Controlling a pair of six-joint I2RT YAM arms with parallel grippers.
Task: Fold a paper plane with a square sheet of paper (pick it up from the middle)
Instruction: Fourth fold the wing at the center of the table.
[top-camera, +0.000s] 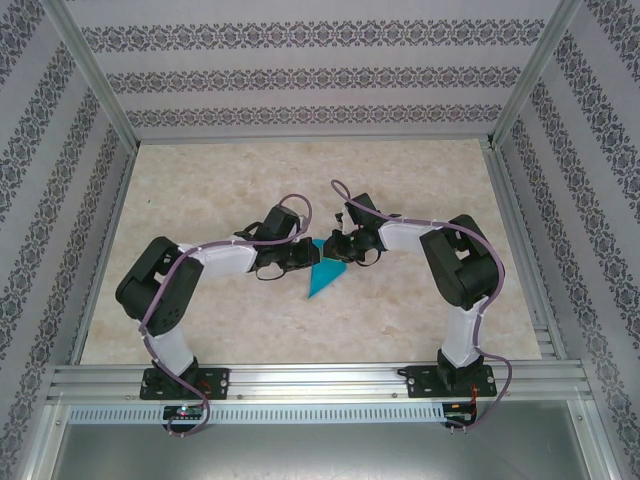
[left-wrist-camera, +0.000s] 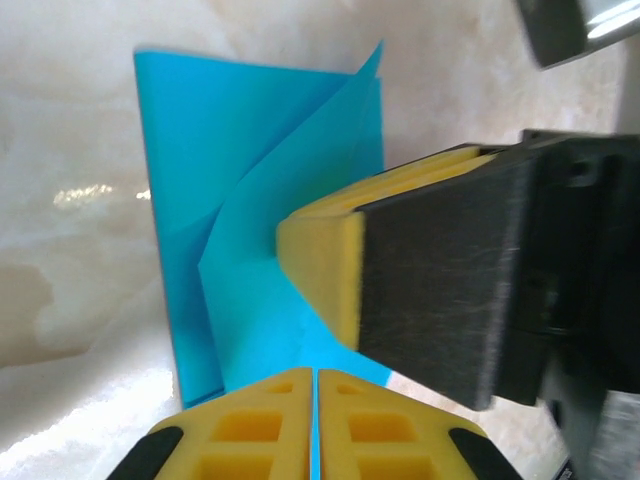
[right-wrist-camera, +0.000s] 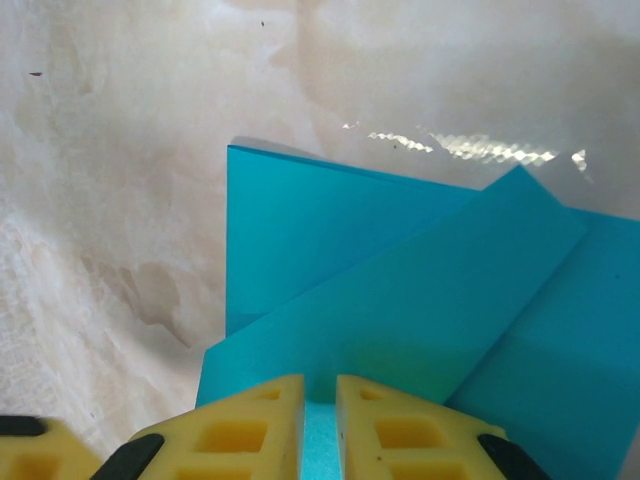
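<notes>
Lying mid-desk btwn the two arms: thin cyan-blue paper sheet (top-camera: 325, 272), partly folded, reading from the top cam as a triangle pointing toward the arm bases, flat on the beige marbled desk (top-camera: 200, 180). Reached at upper left by left end effector (top-camera: 297, 258) and at upper right by right end effector (top-camera: 343, 247).

Left wrist cam, closer on sheet (left-wrist-camera: 250, 180): one flap creased diagonally over a flat layer, flap's far corner lifted. Left end effector (left-wrist-camera: 316, 425) nearly closed over the sheet, yellow pads close together w/ a blue sliver btwn. Right end effector (left-wrist-camera: 330, 265) seen side-on, black-backed yellow pads part open, tip down on the flap.

Right wrist cam, sheet (right-wrist-camera: 400, 270): crisp straight edges, diagonal flap over a square corner. Right end effector (right-wrist-camera: 320, 425) part open, resting on the sheet, narrow gap filled w/ blue. Glare streaks on desk (right-wrist-camera: 120, 200).
</notes>
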